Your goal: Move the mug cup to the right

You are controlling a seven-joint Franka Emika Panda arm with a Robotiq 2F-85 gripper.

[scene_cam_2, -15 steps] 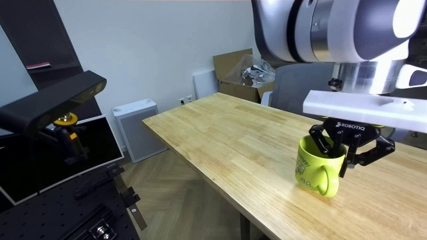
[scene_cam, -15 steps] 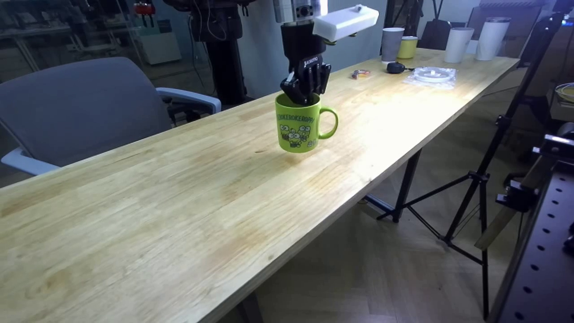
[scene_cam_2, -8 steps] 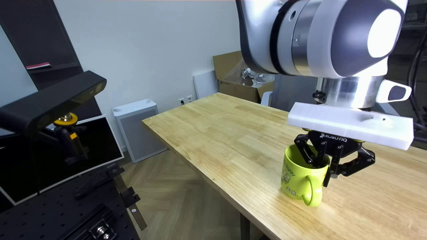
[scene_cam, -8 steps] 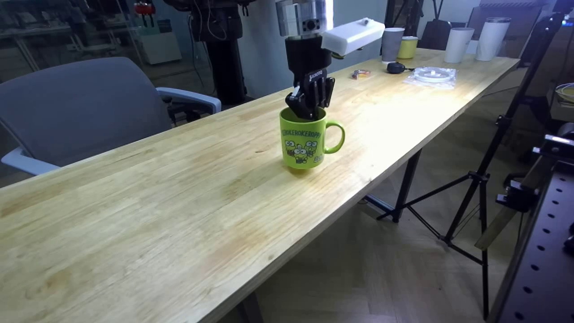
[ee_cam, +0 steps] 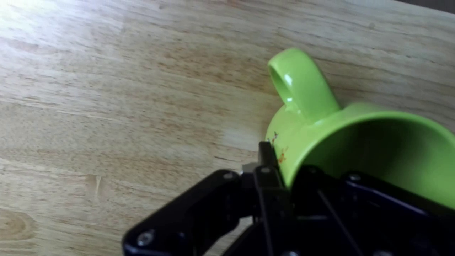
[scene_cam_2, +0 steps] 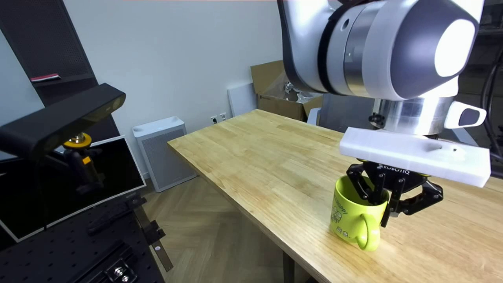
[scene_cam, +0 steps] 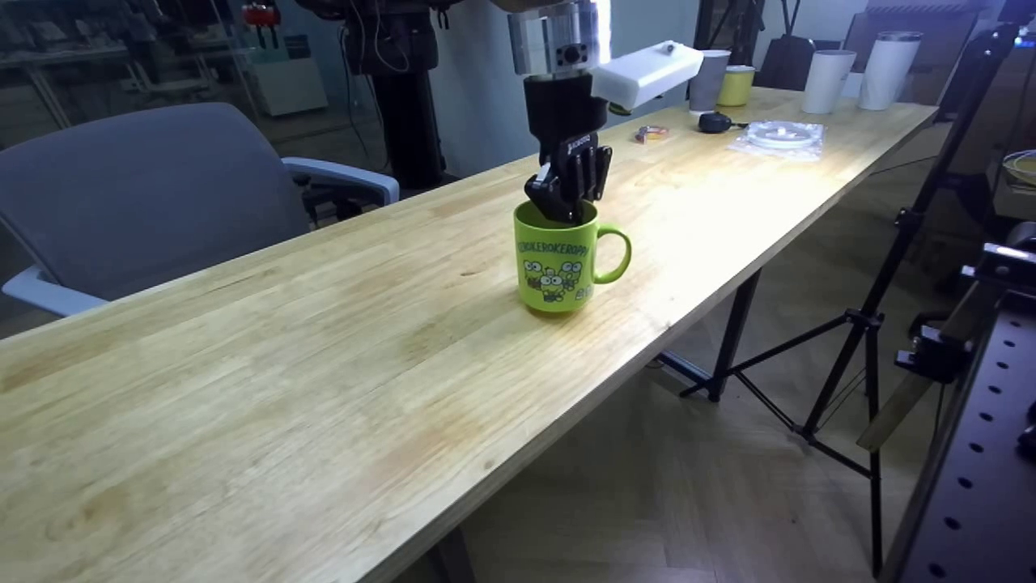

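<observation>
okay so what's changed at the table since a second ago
In an exterior view, the lime-green Keroppi mug has moved down and slightly right, closer to the wooden tabletop, carried by the end effector. Its grip is unchanged; the tall white tumbler hasn't moved.

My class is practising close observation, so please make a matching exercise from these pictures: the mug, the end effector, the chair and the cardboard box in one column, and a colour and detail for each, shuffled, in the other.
Column one
1. mug
2. end effector
3. chair
4. cardboard box

Column two
A. grey, with pale armrests
B. brown, open at the top
C. lime green, printed with cartoon faces
D. black, gripping the mug at its rim

Right pairs: 1-C; 2-D; 3-A; 4-B
</observation>
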